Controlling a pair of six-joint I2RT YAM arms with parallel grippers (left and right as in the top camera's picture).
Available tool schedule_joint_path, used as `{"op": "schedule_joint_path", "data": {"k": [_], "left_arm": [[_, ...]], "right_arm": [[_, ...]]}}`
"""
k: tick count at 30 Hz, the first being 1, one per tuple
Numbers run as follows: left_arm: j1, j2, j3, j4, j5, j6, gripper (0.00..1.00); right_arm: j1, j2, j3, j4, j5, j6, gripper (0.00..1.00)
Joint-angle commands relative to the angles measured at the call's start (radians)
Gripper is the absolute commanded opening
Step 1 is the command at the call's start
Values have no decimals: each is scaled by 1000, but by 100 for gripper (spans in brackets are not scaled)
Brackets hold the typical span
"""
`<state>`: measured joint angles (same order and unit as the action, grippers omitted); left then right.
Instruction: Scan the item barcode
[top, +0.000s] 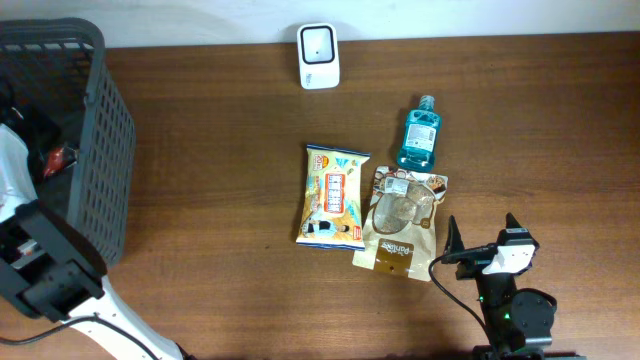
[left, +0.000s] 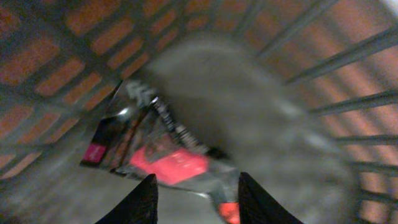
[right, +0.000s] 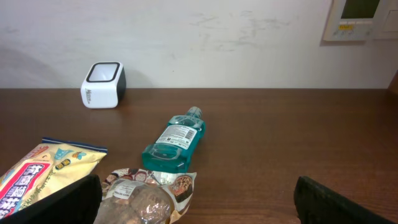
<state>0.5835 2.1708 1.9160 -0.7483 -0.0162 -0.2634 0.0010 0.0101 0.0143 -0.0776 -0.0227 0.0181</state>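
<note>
The left arm is reaching down into the dark gray basket (top: 100, 130) at the left end of the bench (top: 220, 150). A black and red packet (left: 168, 165) is lying on the basket floor. The left wrist picture is blurry. In it, the left fingers (left: 140, 205) are standing a little apart, and one end of the packet is showing in the gap between them. I cannot tell if they are squeezing the packet or only hanging over it. From above, a bit of red is peeking out inside the basket, close to the arm.

The white scanner (top: 318, 55) is sitting at the far edge of the bench, well apart from the basket. Its dark window is facing up.

Three other things are lying in the middle of the bench. A blue bottle (top: 418, 140) is lying on its side with its cap pointing toward the far edge. A yellow snack bag (top: 335, 195) is lying flat, just beside a brown bag (top: 402, 220) with a clear window. The bottom of the bottle is touching the top of the brown bag.

The right fingers (top: 453, 243) are spreading wide apart near the front edge of the bench, close to the brown bag. They are holding nothing and touching nothing. They are pointing toward the bottle and the scanner.
</note>
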Motion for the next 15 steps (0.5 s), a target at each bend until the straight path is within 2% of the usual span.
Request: {"op": "schedule_joint_path", "data": {"k": [1, 5, 8, 15], "left_arm": [[2, -14, 9, 39, 61, -99, 40], [2, 13, 9, 56, -6, -213, 39], [0, 57, 3, 56, -6, -288, 41], [16, 147, 2, 13, -21, -362, 41]], "right_arm": [[5, -6, -9, -2, 9, -6, 98], [5, -6, -9, -2, 9, -6, 98], [5, -6, -9, -1, 9, -6, 98], [5, -6, -9, -2, 9, -6, 98]]}}
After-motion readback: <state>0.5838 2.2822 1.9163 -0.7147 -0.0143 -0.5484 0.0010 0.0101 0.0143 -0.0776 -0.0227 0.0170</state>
